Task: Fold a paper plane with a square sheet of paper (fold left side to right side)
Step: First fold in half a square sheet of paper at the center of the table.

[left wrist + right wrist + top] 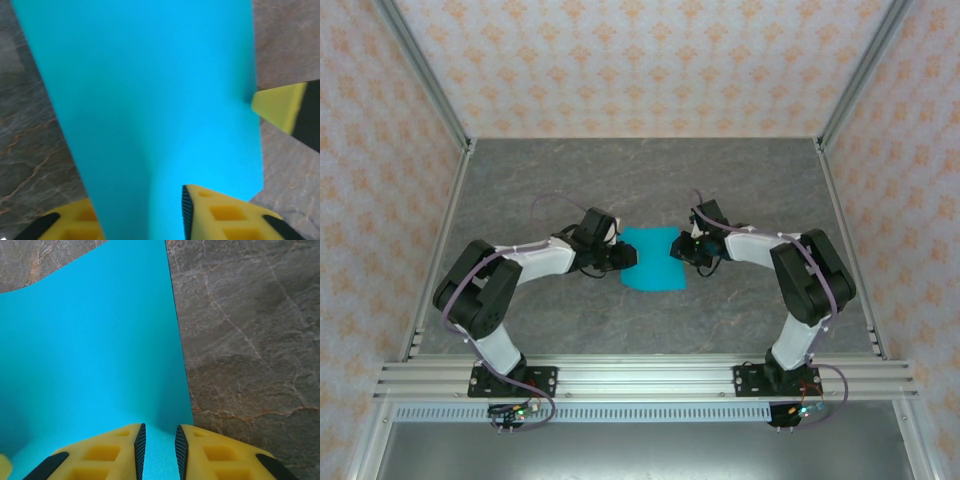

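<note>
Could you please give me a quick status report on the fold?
Left gripper open, straddling the square sheet of paper. Right gripper nearly shut around its edge, grip unconfirmed. Sheet not yet folded, bowed. Nothing in the way.

No text, label, brand, number or sign can be read in any view.
</note>
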Controlling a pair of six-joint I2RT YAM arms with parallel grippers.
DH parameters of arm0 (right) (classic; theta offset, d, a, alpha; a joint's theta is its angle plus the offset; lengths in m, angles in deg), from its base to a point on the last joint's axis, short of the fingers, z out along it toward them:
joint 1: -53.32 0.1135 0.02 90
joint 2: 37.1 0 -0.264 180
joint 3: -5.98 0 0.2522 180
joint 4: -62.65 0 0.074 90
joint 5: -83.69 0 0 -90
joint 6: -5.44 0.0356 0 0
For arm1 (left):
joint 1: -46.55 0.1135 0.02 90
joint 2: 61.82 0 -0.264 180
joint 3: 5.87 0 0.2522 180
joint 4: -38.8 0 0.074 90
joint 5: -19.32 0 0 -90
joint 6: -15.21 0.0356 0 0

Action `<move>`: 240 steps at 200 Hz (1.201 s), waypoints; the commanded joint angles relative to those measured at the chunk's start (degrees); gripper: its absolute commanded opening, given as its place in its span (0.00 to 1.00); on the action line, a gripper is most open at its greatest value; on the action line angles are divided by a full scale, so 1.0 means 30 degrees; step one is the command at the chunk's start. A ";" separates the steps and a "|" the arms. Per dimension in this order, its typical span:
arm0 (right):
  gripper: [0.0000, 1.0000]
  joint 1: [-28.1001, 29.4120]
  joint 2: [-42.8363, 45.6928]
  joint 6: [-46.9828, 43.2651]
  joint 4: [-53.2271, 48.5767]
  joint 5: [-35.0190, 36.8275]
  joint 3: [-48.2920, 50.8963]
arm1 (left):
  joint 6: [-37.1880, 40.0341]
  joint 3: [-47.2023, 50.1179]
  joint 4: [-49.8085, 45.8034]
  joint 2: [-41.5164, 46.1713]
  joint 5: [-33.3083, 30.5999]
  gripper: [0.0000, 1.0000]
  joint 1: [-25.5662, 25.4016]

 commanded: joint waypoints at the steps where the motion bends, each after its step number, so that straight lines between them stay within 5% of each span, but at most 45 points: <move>1: 0.27 0.0094 -0.0738 -0.0033 -0.1351 0.1311 0.0431 | -0.0597 -0.0816 0.0860 0.1194 0.1241 0.43 -0.0076; 134: 0.29 0.0061 -0.0012 0.0627 0.0299 -0.0069 0.0844 | -0.2508 -0.3143 0.4199 -0.2478 0.3374 0.68 -0.1976; 192: 0.30 -0.0248 0.1071 0.0620 -0.0045 0.0336 0.0756 | -0.2341 -0.3031 0.3868 -0.2385 0.2718 0.64 -0.2039; 240: 0.37 -0.2425 0.4498 0.0757 0.0820 -0.1165 0.1678 | -0.2400 -0.2773 0.3665 -0.2054 0.1986 0.60 -0.2024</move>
